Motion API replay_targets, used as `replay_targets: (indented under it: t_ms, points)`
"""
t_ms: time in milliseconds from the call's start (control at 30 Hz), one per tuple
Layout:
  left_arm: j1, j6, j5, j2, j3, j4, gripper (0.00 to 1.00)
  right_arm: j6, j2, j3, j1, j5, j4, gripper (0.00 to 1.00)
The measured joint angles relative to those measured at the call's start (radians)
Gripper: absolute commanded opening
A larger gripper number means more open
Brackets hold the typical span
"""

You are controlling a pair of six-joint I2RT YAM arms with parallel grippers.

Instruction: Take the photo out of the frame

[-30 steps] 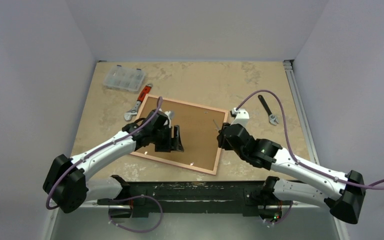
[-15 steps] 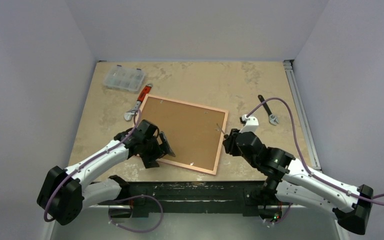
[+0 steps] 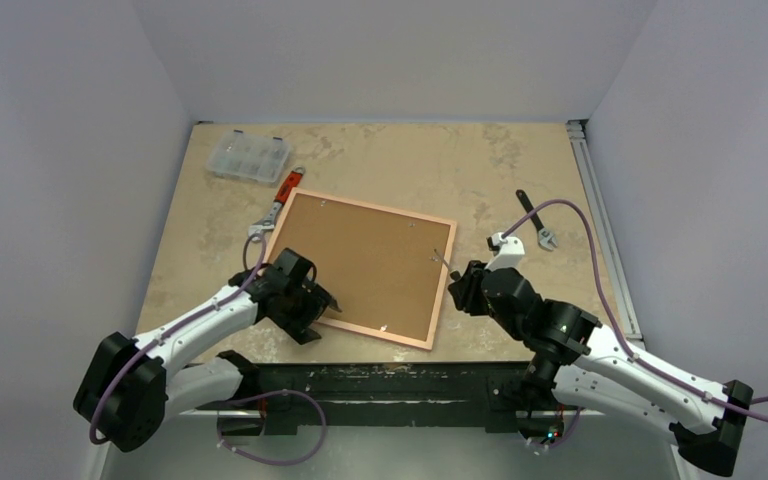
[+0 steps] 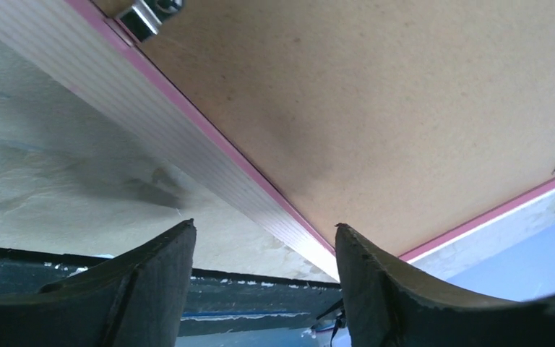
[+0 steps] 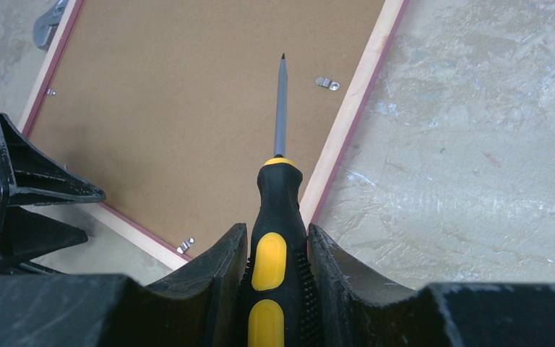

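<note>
- The frame (image 3: 365,265) is lying face down on the table (image 3: 400,160), between the two arms, with its brown backing board facing up.
- The backing is still sitting inside the pink rim, and no photo is showing, so the removal looks to be at an early stage.
- The right gripper (image 5: 274,242) is pinching a screwdriver (image 5: 280,108) by its black-and-yellow handle, the tip hovering over the backing near a small metal clip (image 5: 327,84) at the frame's right edge.
- The left gripper (image 4: 264,238) is hanging spread and empty beside the frame's near-left edge.
- Freeing the clips, lifting the backing and pulling the photo out are all likely remaining.
</note>
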Motion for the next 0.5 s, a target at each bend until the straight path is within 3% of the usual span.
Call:
replay_targets:
  t_ms: [333,500]
  points:
    - [0.000,-0.075,0.014,0.078,-0.034,0.062,0.41,0.028,0.019,0.002,0.000,-0.014,-0.072,0.00]
    - [-0.032,-0.068,-0.027,0.073,-0.040,0.094,0.13,0.013,0.035,0.033,0.000,-0.049,-0.089,0.00]
